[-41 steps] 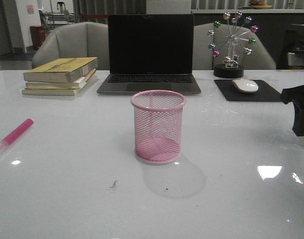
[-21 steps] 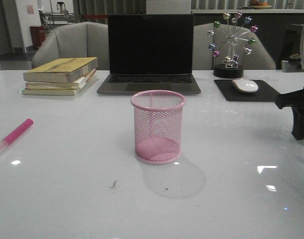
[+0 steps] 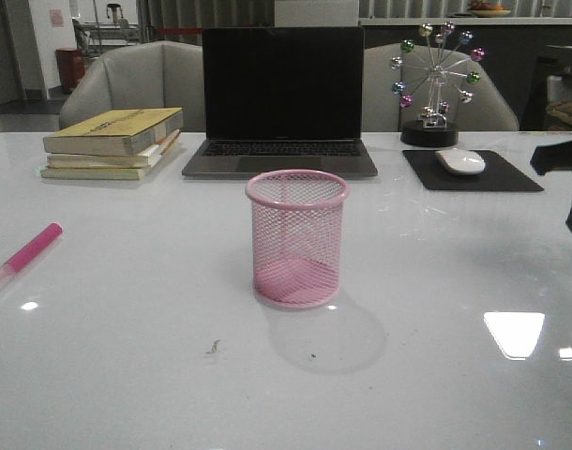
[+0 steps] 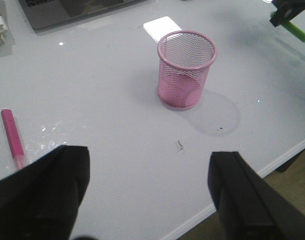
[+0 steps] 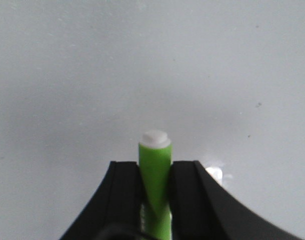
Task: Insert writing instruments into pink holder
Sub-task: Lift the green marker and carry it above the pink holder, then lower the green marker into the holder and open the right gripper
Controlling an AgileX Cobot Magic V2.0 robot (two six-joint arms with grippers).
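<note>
The pink mesh holder (image 3: 297, 239) stands upright and empty at the table's middle; the left wrist view also shows the holder (image 4: 186, 70). The magenta marker (image 3: 28, 248) lies flat near the left edge, and the marker (image 4: 13, 137) lies beyond my left gripper (image 4: 148, 185), which hangs open over bare table with nothing between its fingers. My right gripper (image 5: 155, 167) is shut on the green marker (image 5: 154, 152), whose whitish end sticks out past the fingertips above the tabletop. In the front view the right gripper (image 3: 569, 187) is a dark shape at the right edge, far right of the holder.
At the back stand a laptop (image 3: 281, 103), a stack of books (image 3: 112, 141), a ferris-wheel ornament (image 3: 436, 84) and a mouse (image 3: 461, 161) on a black pad (image 3: 511, 173). The table's near edge (image 4: 257, 172) runs close under my left gripper.
My right gripper has risen and shifted right, now partly out of the front view; the green tip seen below it a second ago no longer shows there. Holder and magenta marker are unmoved.
</note>
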